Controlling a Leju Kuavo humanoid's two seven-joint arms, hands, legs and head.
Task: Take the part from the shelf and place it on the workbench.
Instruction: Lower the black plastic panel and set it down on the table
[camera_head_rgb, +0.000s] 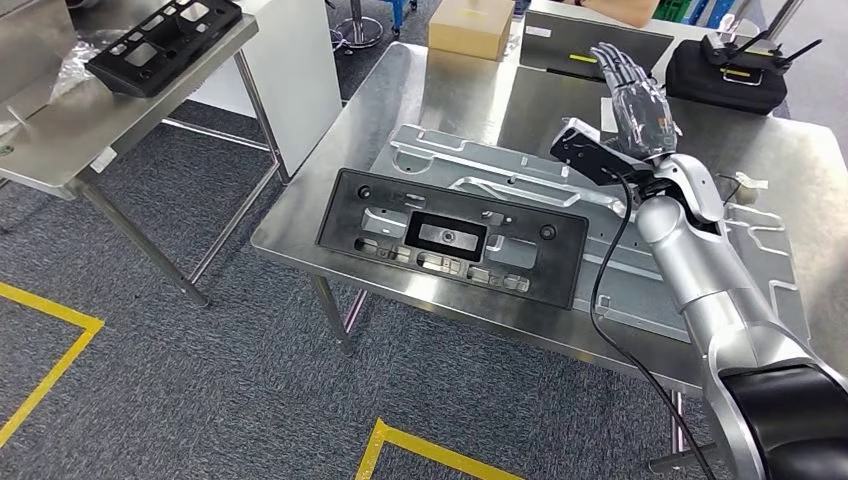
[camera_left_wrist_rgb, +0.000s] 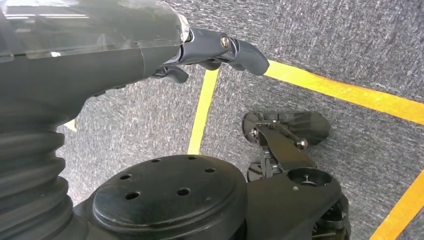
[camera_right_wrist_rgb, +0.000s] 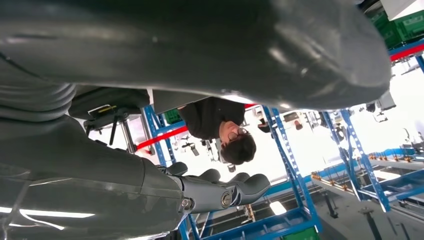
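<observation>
Head view shows the black part (camera_head_rgb: 452, 238) lying flat on the workbench (camera_head_rgb: 300, 225), placed. It looks stiff, light plastic, best gripped by a long edge. Right hand (camera_head_rgb: 632, 92) is raised, fingers spread, holding nothing; left hand (camera_left_wrist_rgb: 215, 50) hangs empty above the floor.

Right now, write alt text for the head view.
A black plastic panel lies flat on a steel workbench, partly over a silver metal sheet part. The robot's right hand is raised above the bench, fingers spread, holding nothing.
</observation>
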